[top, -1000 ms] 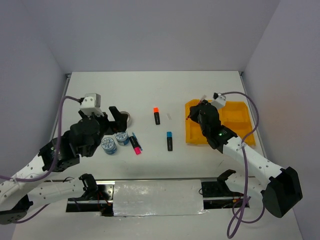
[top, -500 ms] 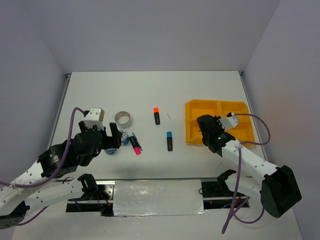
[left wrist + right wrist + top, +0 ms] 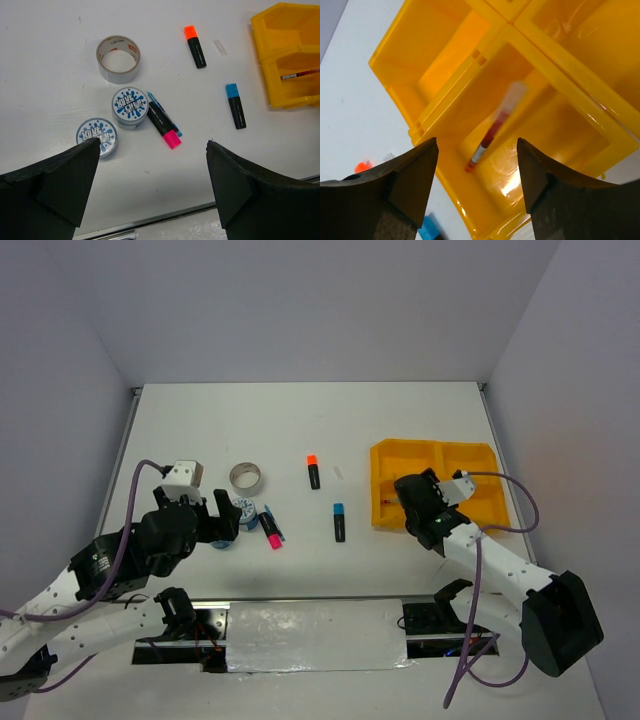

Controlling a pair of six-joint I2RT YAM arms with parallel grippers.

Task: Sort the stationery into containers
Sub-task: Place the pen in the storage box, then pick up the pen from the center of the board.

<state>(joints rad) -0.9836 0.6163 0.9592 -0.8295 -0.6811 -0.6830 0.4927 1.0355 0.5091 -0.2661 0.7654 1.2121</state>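
Both the left arm [image 3: 160, 537] and the right arm [image 3: 500, 560] are white tubular links joined by bulky black housings; a purple cable [image 3: 129, 500] loops off each; a white camera block [image 3: 182, 476] caps the left wrist; a green light [image 3: 437, 521] glows on the right; the left gripper [image 3: 153, 142] and right gripper [image 3: 477, 140] have matt black wedge fingers [image 3: 60, 175].

Table [image 3: 400, 420]: matt white top, spans the whole bottom of the enclosure. Back wall [image 3: 320, 310], left wall [image 3: 50, 390] and right wall [image 3: 570, 360]: plain pale lilac-grey panels, closing the table in on three sides. Small metal fittings [image 3: 134, 391] at the two far table corners. Near edge: shiny silver strip [image 3: 315, 633] lying along a dark rail. Light even, diffuse; shadows soft.
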